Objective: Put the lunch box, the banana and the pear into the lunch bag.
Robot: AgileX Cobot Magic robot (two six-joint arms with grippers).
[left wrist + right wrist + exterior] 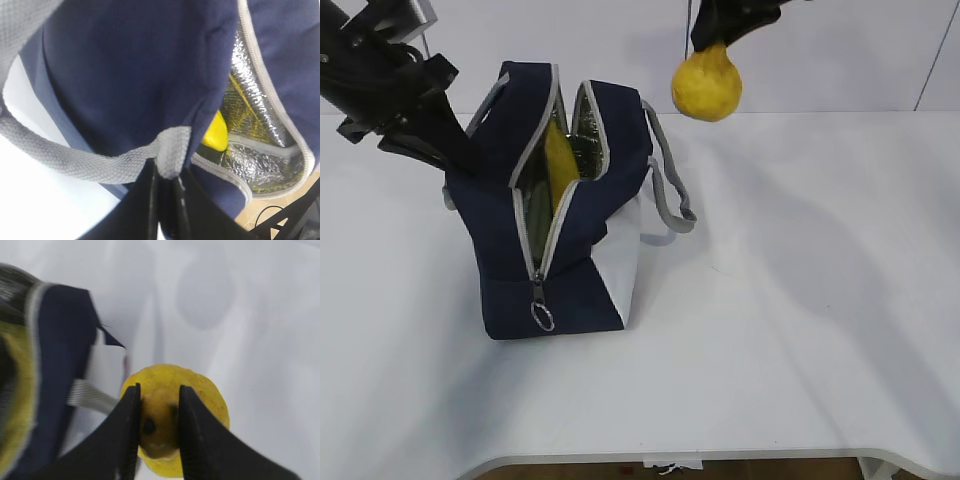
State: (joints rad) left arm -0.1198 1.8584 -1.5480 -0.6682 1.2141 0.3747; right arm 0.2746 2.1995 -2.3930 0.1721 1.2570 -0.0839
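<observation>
The navy lunch bag (582, 235) stands on the white table with its zipper open and silver lining showing. Inside it the yellow banana (559, 160) stands on end, and a pale green edge of the lunch box (533, 222) shows lower in the opening. My left gripper (166, 172) is shut on the bag's grey loop handle (75, 160) at the bag's left side. The plump yellow pear (707, 86) hangs in the air to the upper right of the bag, with my right gripper (159, 392) shut on its narrow neck.
The bag's other grey handle (670, 195) hangs down its right side, and a metal ring pull (542, 316) dangles at the zipper's front end. The white table (800, 330) runs to its front edge near the bottom of the exterior view.
</observation>
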